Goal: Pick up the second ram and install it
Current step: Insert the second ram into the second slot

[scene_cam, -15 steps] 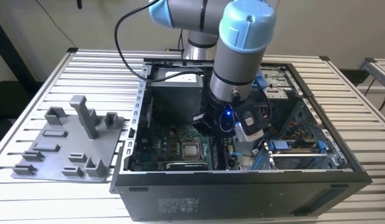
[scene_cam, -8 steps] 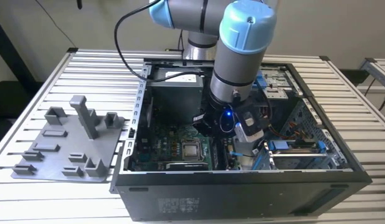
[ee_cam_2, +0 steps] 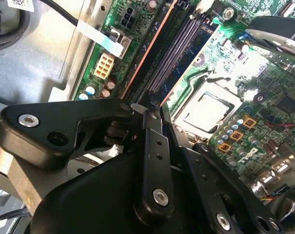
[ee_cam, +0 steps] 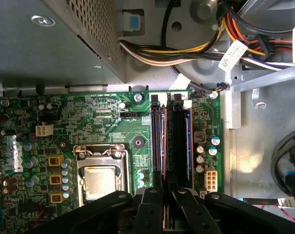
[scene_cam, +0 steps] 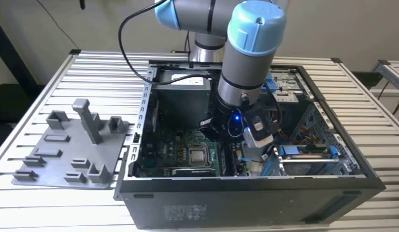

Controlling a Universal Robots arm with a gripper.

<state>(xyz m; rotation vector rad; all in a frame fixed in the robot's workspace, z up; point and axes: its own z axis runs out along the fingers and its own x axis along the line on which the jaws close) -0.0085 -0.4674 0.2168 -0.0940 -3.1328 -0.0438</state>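
While lowered inside PC case (scene_cam: pixel 354 169), gripper (ee_cam: pixel 163 209) narrow, fingers (ee_cam: pixel 152 214) pinching second ram (ee_cam: pixel 179 146) edge-on in mobo (ee_cam: pixel 103 126) slots. Judged seating: keep stick vertical, press evenly.

Soft, even room light falls on the slatted worktop (scene_cam: pixel 64 203), but the inside of the computer case (scene_cam: pixel 251 198) sits in shadow. In the second wrist view, glare whitens the motherboard (ee_cam_2: pixel 245 63) beside the processor socket (ee_cam_2: pixel 208 112), and the nearby black linkage looks soft.
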